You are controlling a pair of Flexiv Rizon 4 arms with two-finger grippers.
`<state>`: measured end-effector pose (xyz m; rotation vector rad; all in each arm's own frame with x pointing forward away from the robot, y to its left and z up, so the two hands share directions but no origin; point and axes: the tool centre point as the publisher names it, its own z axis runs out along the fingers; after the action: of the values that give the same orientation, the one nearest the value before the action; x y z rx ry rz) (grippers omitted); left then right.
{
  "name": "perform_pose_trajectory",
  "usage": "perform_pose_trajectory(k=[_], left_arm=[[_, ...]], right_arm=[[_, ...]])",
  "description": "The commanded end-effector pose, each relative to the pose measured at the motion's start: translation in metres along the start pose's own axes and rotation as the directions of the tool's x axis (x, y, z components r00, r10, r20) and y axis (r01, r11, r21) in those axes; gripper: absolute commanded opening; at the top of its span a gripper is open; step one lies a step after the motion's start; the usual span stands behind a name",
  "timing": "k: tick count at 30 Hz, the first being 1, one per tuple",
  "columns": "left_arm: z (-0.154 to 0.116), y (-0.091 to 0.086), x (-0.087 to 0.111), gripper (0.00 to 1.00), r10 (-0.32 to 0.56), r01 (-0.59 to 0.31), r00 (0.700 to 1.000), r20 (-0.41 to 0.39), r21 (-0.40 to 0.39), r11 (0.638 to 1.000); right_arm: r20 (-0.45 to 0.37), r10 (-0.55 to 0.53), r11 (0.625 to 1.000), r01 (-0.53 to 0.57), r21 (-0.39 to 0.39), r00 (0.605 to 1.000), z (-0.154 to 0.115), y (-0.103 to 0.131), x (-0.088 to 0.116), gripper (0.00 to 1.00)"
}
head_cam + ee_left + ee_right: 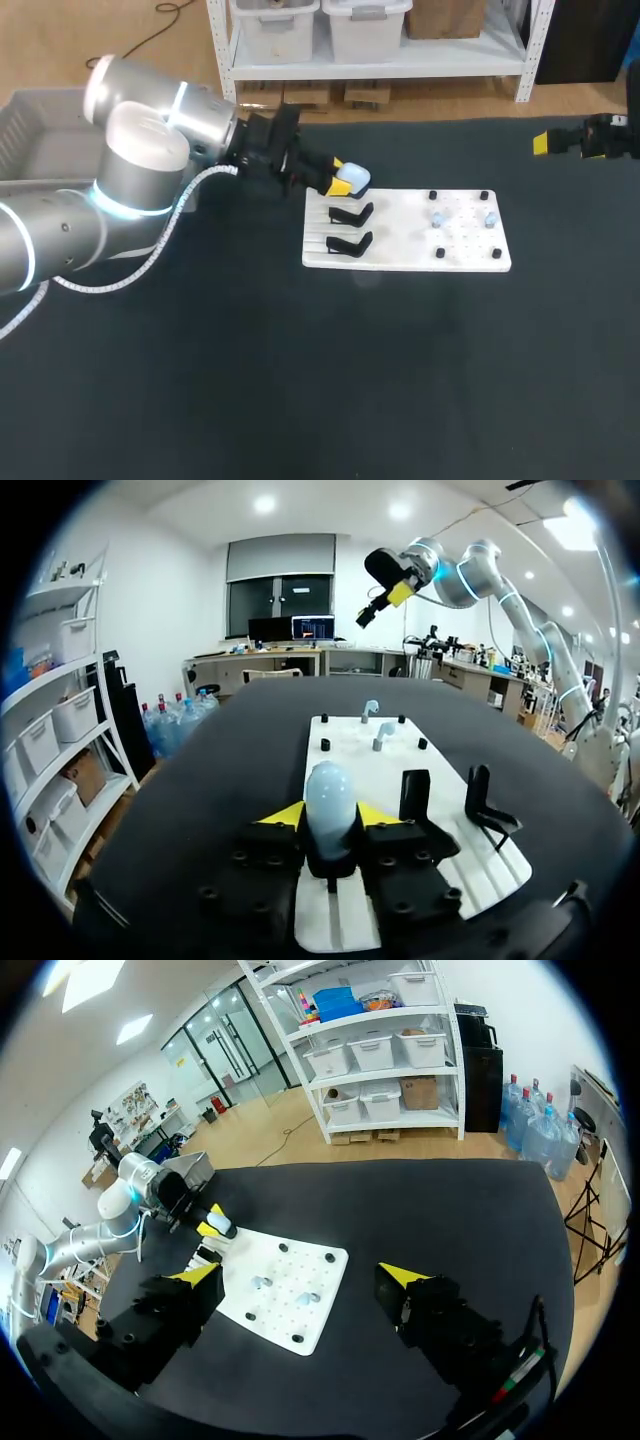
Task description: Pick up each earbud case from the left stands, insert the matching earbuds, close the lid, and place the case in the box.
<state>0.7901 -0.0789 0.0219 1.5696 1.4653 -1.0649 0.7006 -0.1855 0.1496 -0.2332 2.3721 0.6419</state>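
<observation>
Pale-blue case [330, 795] clenched in the left jaws — over the white board [400, 235], two black stands [352, 214] just beside them. The right jaws hang released, well apart, over the counter [300, 380].

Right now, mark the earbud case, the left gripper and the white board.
earbud case [330, 785], left wrist view, its rounded top.
left gripper [330, 818], left wrist view, midway between its yellow tips.
white board [400, 245], head view, bare middle strip.
</observation>
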Motion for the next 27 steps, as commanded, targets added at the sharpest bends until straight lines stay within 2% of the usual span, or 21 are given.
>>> perform_pose_trajectory(k=[1,11,19,27], left_arm=[[-0.012,-0.013,-0.007,0.00,0.012,-0.012,1.000,0.016,-0.014,1.000],[-0.028,-0.029,-0.023,0.00,0.011,-0.008,0.997,0.077,-0.036,0.999],[-0.044,-0.051,-0.060,0.00,-0.016,0.030,0.981,0.191,-0.069,0.997],[-0.067,-0.078,-0.097,0.00,-0.037,0.067,0.941,0.337,-0.079,0.995]], right_arm=[[0.000,0.000,1.000,0.000,0.000,1.000,0.000,0.000,0.000,1.00],[0.000,0.000,1.000,0.000,0.000,1.000,0.000,0.000,0.000,1.00],[0.000,0.000,1.000,0.000,0.000,1.000,0.000,0.000,0.000,1.00],[0.000,0.000,1.000,0.000,0.000,1.000,0.000,0.000,0.000,1.00]])
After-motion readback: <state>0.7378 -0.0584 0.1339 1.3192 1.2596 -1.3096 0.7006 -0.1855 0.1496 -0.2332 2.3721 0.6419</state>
